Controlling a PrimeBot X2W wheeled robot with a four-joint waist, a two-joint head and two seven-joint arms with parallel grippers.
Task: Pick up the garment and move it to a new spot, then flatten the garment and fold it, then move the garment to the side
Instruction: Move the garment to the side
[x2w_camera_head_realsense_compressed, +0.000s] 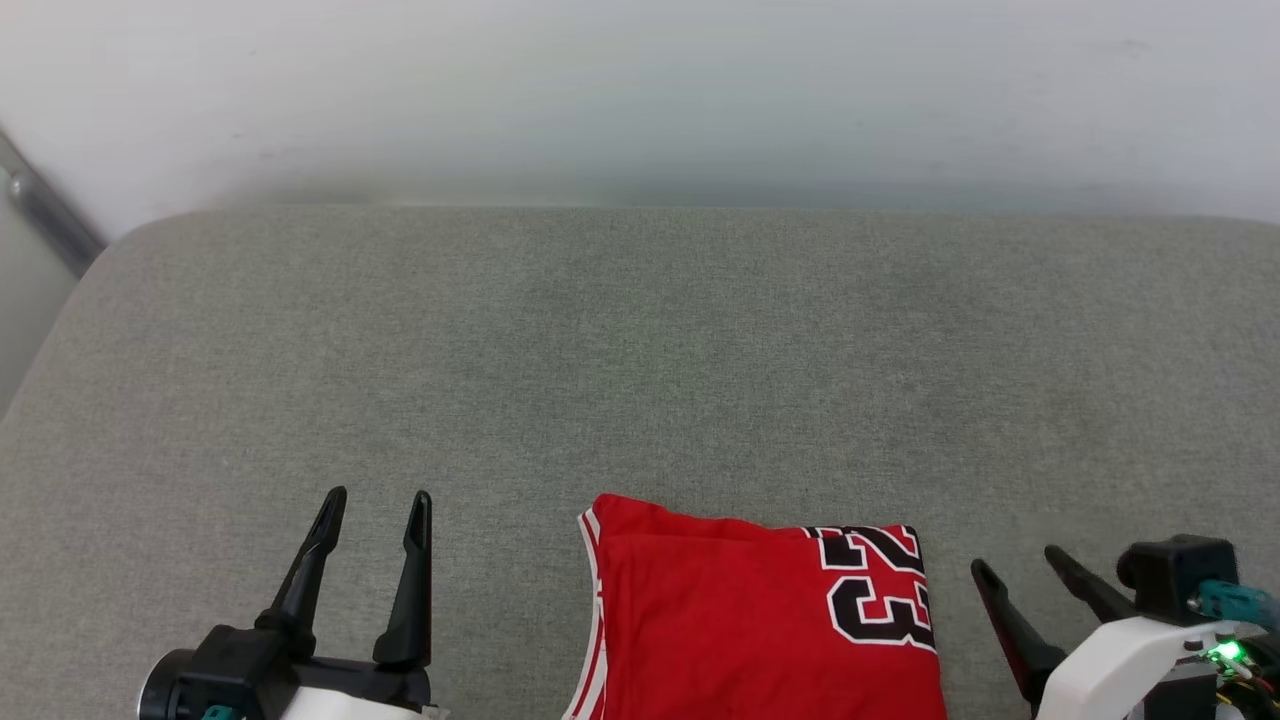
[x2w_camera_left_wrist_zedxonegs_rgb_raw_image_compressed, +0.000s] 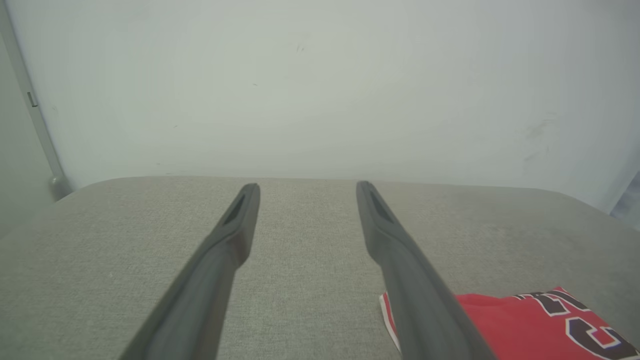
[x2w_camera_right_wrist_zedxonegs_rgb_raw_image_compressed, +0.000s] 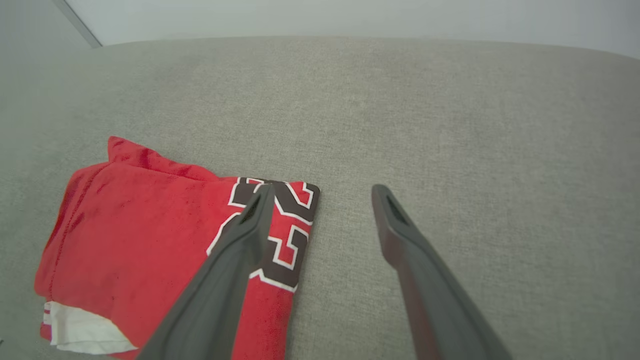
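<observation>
The garment (x2w_camera_head_realsense_compressed: 760, 620) is a red jersey with black-and-white numerals, lying folded into a flat rectangle on the grey cushion at the near edge, between my two arms. It shows again as the garment (x2w_camera_right_wrist_zedxonegs_rgb_raw_image_compressed: 150, 240) in the right wrist view, with a white patch at its near left corner, and as the garment (x2w_camera_left_wrist_zedxonegs_rgb_raw_image_compressed: 530, 325) at the lower right of the left wrist view. My left gripper (x2w_camera_head_realsense_compressed: 378, 510) stands open to the jersey's left, holding nothing. Just right of the jersey, my right gripper (x2w_camera_head_realsense_compressed: 1015, 560) is open and empty, also apart from the cloth.
The grey fabric cushion (x2w_camera_head_realsense_compressed: 640, 350) spreads wide beyond the jersey to a rounded far edge against a pale wall (x2w_camera_head_realsense_compressed: 640, 90). A grey metal bar (x2w_camera_head_realsense_compressed: 45, 205) runs diagonally at the far left corner.
</observation>
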